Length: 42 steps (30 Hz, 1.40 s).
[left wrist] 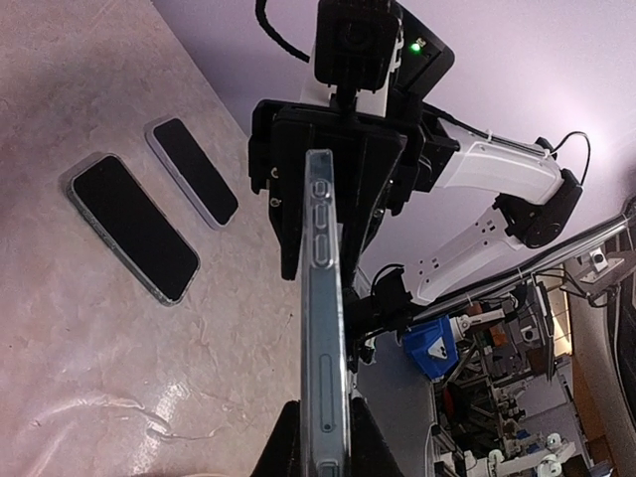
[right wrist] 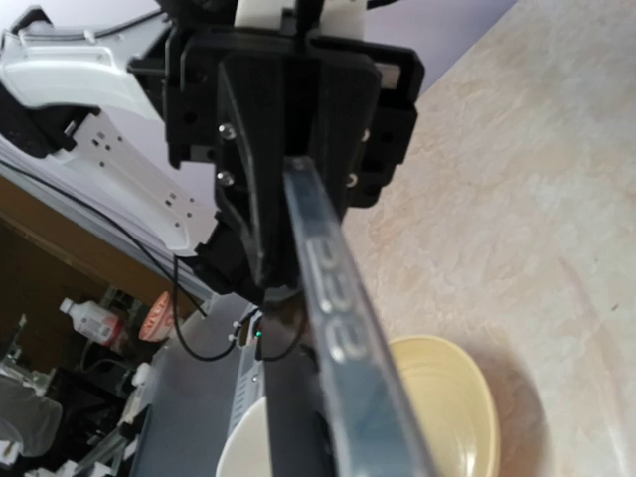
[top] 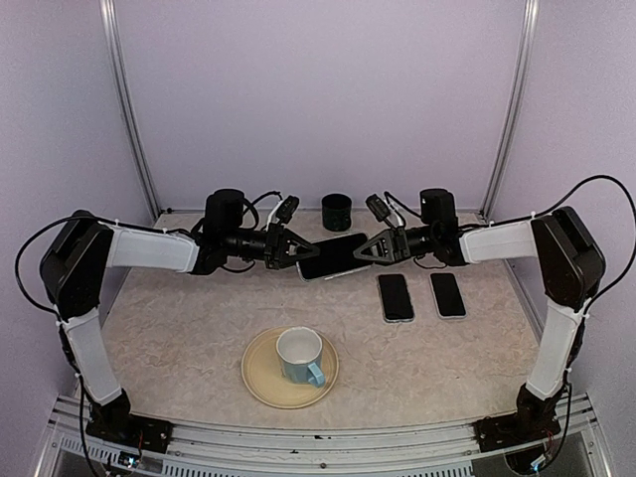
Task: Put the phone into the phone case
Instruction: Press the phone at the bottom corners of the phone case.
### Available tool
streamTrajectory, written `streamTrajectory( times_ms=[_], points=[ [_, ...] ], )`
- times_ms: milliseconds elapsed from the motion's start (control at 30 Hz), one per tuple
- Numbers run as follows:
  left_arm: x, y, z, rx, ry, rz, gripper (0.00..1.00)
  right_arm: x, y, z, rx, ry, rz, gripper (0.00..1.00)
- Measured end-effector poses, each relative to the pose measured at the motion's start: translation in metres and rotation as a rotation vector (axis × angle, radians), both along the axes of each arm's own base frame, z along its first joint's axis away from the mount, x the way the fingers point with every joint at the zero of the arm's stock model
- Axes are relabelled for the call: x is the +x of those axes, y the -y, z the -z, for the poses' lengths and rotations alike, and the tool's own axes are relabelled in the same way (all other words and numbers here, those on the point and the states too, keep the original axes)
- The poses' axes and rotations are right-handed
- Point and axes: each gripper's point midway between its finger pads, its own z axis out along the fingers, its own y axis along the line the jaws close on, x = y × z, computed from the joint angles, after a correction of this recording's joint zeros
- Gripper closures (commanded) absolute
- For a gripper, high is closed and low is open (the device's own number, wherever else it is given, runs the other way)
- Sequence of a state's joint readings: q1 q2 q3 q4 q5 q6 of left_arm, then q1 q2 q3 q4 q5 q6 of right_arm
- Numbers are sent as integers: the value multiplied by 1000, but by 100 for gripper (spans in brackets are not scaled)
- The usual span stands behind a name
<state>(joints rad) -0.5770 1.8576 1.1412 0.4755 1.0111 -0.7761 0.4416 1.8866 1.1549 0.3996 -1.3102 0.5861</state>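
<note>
Nearest the arm bases, a light-blue cup sits on a cream plate, well off the line of work. Further out on the counter, right of centre, a spare phone and a second spare phone lie flat side by side, just short of the right hand. Beyond them, held off the counter, is a clear phone case with what looks like the phone showing its dark face inside it. Its long axis runs left to right between the arms. The left hand is clenched on one short end and the right hand is opening at the other, so the left arm holds it. Both wrist views show it edge-on, button covers visible. Whether the phone is fully seated I cannot tell. A black cylinder stands behind, by the back wall.
</note>
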Motion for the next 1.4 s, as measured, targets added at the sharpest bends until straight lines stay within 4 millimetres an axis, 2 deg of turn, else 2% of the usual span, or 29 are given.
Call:
streamTrajectory(
  times_ms=[200,433,633,867,1033,1167,1333,1400],
  points=[
    [-4,-2,2,44,0,2,100,0,0,-2,1,44,-6,62],
    [-11,-4,3,70,9,13,100,-2,0,-5,10,68,-23,61],
    [-16,-6,1,83,29,33,100,-2,0,-10,21,88,-33,73],
    [-20,-4,-2,89,51,57,100,-5,0,-11,27,83,-56,79],
    [-22,-1,-3,109,73,72,100,-8,-1,-7,25,77,-73,89],
    [-23,-1,0,129,102,78,100,-11,-1,-5,23,45,-100,100],
    [-23,-2,4,150,113,78,100,-12,-2,0,24,37,-116,100],
    [-23,-2,5,154,115,77,84,-12,-2,1,24,37,-117,100]
  ],
)
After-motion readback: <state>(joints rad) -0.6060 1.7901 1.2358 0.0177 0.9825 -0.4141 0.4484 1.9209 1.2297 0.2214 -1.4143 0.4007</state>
